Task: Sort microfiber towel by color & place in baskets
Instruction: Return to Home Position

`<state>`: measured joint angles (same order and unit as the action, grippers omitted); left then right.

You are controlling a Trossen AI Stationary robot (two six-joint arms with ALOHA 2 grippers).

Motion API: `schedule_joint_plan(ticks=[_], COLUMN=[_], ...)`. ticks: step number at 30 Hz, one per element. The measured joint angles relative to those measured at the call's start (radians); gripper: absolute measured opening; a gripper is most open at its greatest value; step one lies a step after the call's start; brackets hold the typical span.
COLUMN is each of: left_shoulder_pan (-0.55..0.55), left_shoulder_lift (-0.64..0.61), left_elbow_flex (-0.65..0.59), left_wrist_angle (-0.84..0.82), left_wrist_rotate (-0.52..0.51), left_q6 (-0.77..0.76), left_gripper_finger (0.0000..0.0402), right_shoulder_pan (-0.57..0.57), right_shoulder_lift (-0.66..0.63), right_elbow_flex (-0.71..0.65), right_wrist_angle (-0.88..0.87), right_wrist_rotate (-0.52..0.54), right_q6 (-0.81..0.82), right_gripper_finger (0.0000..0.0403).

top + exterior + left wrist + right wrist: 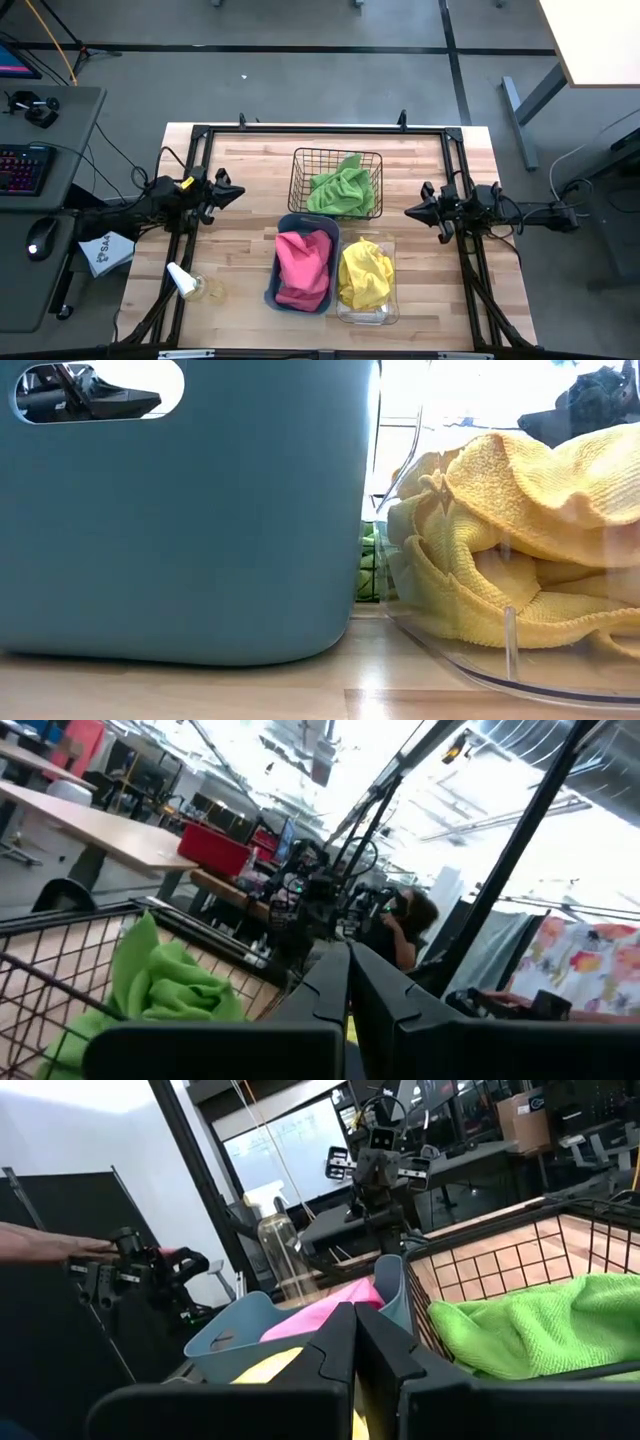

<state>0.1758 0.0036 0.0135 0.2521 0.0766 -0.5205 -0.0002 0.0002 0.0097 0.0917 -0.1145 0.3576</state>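
Note:
A lime green towel (342,188) lies in the black wire-mesh basket (300,158) at the table's far middle. A pink towel (304,265) fills the teal bin (283,221). A yellow towel (365,273) sits in the clear bin (391,305), to the right of the teal bin. My left gripper (238,192) hovers shut over the table's left part, left of the wire basket. My right gripper (409,211) hovers shut over the right part, right of the basket. Neither touches a towel.
A spray bottle (188,285) stands near the table's near-left corner. White paper with blue print (105,252) lies just off the left edge. A black frame (320,130) runs round the table's far edge and sides. Bare wood shows between each gripper and the bins.

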Motion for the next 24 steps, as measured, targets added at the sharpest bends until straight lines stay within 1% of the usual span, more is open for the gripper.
schedule_joint_plan(ticks=[8, 24], left_shoulder_pan=[-0.018, -0.017], left_shoulder_lift=[0.001, 0.018], left_elbow_flex=[0.000, -0.001], left_wrist_angle=[0.000, -0.021], left_wrist_rotate=[0.000, 0.000], left_q6=[0.000, 0.000], left_gripper_finger=[0.0000, 0.0000], right_shoulder_pan=[0.000, 0.000], right_shoulder_lift=[0.012, 0.013], right_elbow_flex=[0.000, 0.000], right_wrist_angle=[-0.003, -0.006], right_wrist_rotate=[-0.001, -0.001], right_q6=[0.000, 0.000], right_gripper_finger=[0.0000, 0.0000])
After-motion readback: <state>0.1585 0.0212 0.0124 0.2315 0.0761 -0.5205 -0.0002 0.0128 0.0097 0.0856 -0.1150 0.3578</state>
